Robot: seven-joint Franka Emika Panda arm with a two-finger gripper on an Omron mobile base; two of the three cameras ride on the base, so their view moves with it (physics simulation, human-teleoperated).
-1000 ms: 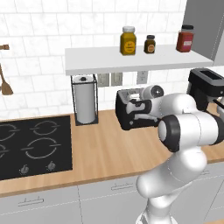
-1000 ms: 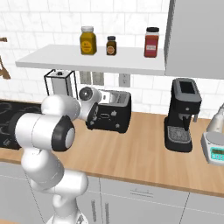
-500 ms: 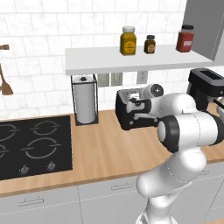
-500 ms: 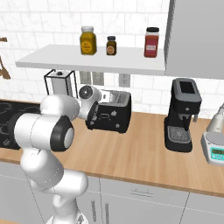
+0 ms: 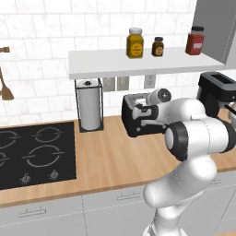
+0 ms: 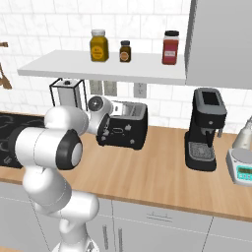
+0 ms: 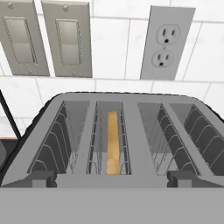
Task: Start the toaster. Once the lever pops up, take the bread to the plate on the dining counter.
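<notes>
Inside, thin tan bread [image 7: 113,142], boxy wire-slotted toaster [image 7: 131,109]

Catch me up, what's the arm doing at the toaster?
The arm is reaching over the toaster on the wall-side counter, with its open gripper just at the toaster's near edge, holding nothing. The hand view looks down into the slots: the bread stands on edge in the second one from the left. The pictures don't show a lever, so I can't tell whether toasting has started. The bread hasn't been taken out yet.
</notes>
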